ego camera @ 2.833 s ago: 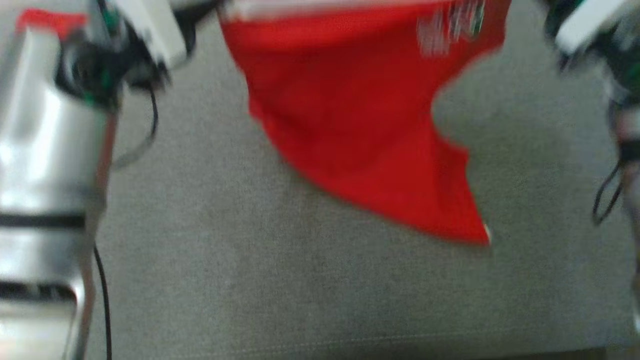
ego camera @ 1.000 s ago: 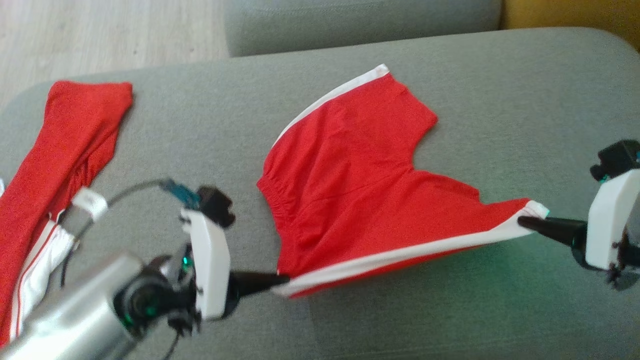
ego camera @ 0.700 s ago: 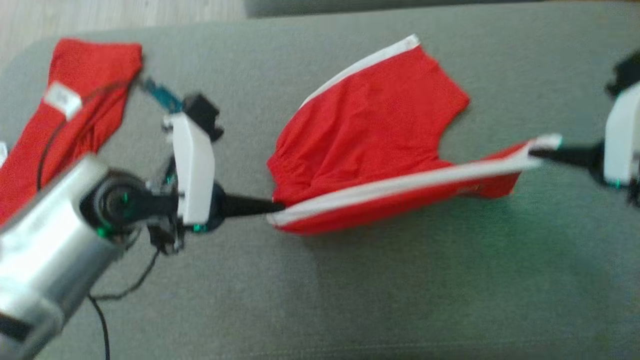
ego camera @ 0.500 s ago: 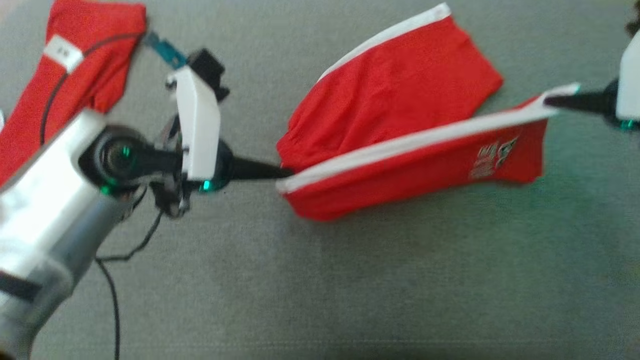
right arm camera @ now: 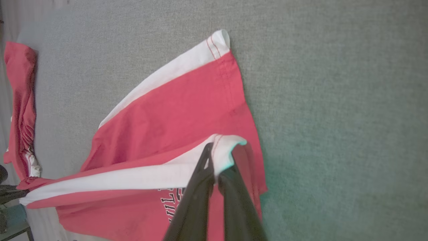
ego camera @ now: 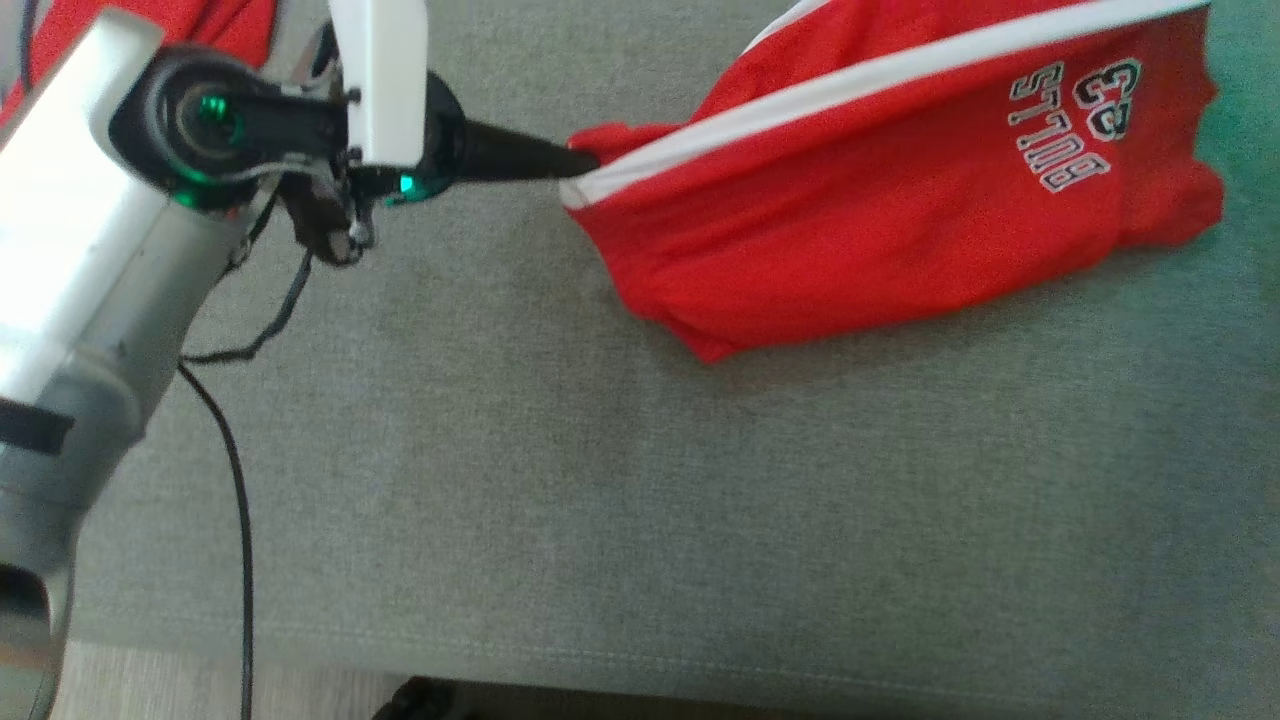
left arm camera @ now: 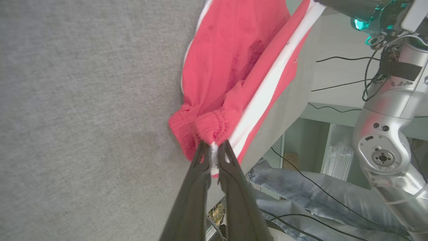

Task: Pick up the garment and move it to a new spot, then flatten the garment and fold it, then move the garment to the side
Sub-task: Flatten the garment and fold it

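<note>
Left gripper (left arm camera: 214, 147): both fingers pinched together on the shorts (ego camera: 880, 220), right at the gathered waistband (left arm camera: 207, 125) where the white stripe (ego camera: 850, 85) starts. In the head view it comes in from the upper left with the fingers pointing right.

Right gripper (right arm camera: 215, 150): also clamped tight, this one on the other end of that stripe, at the white hem corner of the leg. The cloth folds over its fingertips a bit.

So the stripe is pulled in a straight line between the two grippers, and the shorts hang off it over the grey couch (ego camera: 600, 500). The near leg drapes down from the stripe toward the cushion, with block lettering (ego camera: 1075, 120) that reads upside down from the head view. Can't tell if its bottom edge is actually resting on the cushion or just above it. The far leg lies flat on the couch behind the stripe, and its own white hem corner sticks out at the top of the right wrist view.

Further out, a second red garment (right arm camera: 20, 100) sits at the far end of the couch, well apart from the shorts. A black cable (ego camera: 240, 520) dangles off the left arm. A strip of wood floor (ego camera: 150, 690) shows past the front edge of the couch, and the left wrist view catches some denim (left arm camera: 301, 194) off the couch's side.
</note>
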You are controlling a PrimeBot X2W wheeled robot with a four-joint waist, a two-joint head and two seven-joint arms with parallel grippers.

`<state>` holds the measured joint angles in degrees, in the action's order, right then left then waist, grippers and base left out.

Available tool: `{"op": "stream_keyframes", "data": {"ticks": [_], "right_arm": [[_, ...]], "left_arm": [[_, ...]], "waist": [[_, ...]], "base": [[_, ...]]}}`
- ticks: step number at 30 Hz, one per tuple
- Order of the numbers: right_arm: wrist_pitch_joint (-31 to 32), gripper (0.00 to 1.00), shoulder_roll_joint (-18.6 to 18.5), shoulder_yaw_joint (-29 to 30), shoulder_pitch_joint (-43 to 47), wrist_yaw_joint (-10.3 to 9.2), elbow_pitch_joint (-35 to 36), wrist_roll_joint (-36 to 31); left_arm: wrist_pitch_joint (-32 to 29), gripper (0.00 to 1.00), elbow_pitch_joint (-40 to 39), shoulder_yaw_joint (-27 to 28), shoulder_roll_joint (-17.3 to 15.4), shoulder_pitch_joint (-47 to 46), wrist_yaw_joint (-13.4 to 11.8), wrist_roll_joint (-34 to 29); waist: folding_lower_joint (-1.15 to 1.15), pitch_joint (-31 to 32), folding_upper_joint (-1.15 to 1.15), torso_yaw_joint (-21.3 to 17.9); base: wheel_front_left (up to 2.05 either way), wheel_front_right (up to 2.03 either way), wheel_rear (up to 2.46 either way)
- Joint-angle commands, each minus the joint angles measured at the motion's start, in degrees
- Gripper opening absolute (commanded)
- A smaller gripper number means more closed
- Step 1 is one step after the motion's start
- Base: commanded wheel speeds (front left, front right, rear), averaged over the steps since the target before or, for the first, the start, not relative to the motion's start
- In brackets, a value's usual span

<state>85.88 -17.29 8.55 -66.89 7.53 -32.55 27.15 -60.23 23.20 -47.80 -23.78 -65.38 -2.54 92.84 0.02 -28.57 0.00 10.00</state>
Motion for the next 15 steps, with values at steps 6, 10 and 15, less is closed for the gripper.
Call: {"op": "stream_keyframes", "data": {"ticks": [6, 10, 15], "right_arm": [[1.27, 0.00, 2.48, 2.98, -7.31, -0.04, 2.08, -7.32], [1.20, 0.00, 4.04, 4.37, -9.41, -0.04, 2.01, -10.22], [-1.36, 0.00, 5.55, 5.46, -11.14, -0.04, 2.12, -11.84]], "left_arm": [[0.67, 0.00, 2.28, 2.93, -1.12, -5.82, 0.55, -1.87], [1.52, 0.00, 3.90, 3.46, -0.03, -7.22, 1.02, -2.09], [2.33, 0.00, 5.54, 4.36, 1.10, -8.68, 1.56, -1.87]], "waist": [[-0.02, -3.43, 0.00, 1.88], [-0.02, -4.39, 0.00, 2.16], [-0.02, -5.23, 0.00, 2.22]], "base": [[0.00, 0.00, 0.00], [0.00, 0.00, 0.00], [0.00, 0.00, 0.00]]}}
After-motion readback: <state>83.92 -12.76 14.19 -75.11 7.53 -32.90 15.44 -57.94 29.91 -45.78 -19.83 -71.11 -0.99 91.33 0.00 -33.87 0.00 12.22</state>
